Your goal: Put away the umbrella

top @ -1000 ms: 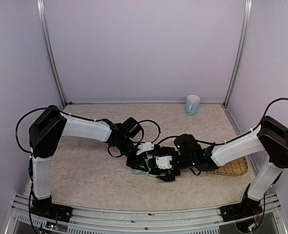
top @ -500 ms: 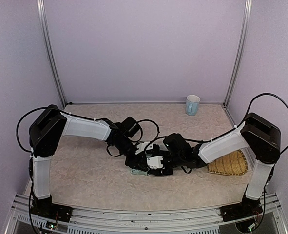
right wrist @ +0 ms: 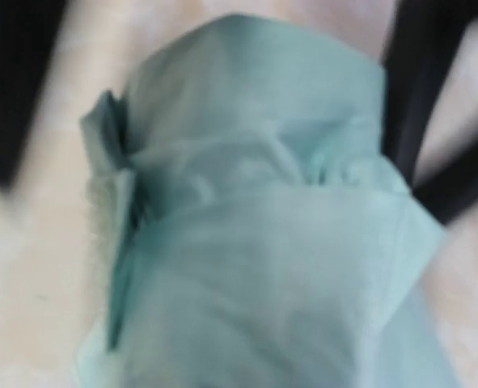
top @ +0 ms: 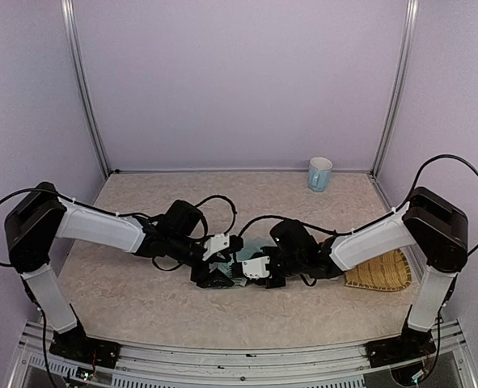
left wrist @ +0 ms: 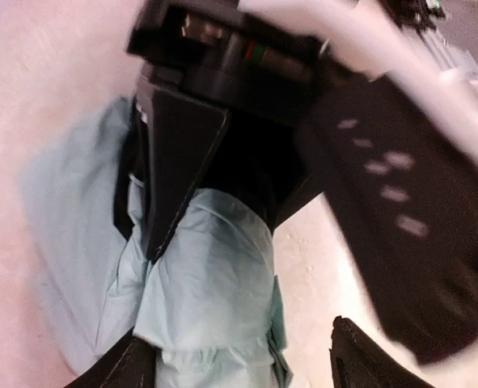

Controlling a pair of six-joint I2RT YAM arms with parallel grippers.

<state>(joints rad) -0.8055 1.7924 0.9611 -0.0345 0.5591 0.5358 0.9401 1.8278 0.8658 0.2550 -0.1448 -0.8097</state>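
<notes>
well, umbrella [right wrist: 247,242], beige tabletop [top: 141,303], lilac walls [top: 239,81]

Seen from above, the umbrella [top: 249,244] is mostly hidden under the left end effector [top: 225,273] and right end effector [top: 245,271]. The right wrist view is blurred, its bottom edge cutting off the fabric.

Left end effector [top: 220,273] and right end effector [top: 253,272] meet over umbrella [top: 253,243], centre of desk [top: 141,303]; mug [top: 320,174] back right.

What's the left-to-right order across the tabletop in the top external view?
left tool → right tool → mug → straw mat. Umbrella left out: it overlaps both tools.
</notes>
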